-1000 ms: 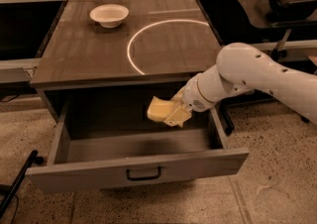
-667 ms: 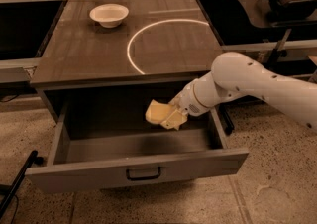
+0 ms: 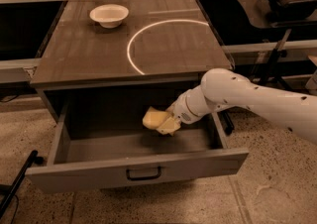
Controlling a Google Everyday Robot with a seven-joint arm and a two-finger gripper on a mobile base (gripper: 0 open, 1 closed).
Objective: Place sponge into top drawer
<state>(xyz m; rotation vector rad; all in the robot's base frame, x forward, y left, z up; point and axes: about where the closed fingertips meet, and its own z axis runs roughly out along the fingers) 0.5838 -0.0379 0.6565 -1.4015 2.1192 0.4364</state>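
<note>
Sponge (image 3: pixel 154 119): pale yellow, squashed at its right end, hanging inside the open top drawer (image 3: pixel 89 176) just above the drawer floor, right of centre, touching neither the floor nor the walls as far as can be seen. Gripper (image 3: pixel 168 123) is opening at the sponge's right end, reaching in from the right side over the drawer's side wall, with the white arm (image 3: pixel 257 101) trailing off to the right edge of view. Change over the last 1 s: sponge and gripper have shifted left and downward, from near the drawer's right wall toward its middle and lower into the cavity. Judgement: carry phase is nearly over, the sponge is already within the drawer's outline, and what remains is a short drop or release and a clean withdrawal. Drawer is pulled fully out, dark handle (image 3: pixel 143 173) at the centre of the front panel. On the cabinet top (image 3: pixel 79 54) above: 1 white bowl (image 3: pixel 109 16) at back left, well apart from the sponge, and 1 pale ring (image 3: pixel 130 52) marked on the surface. Brands, labels, writing: none readable anywhere
</note>
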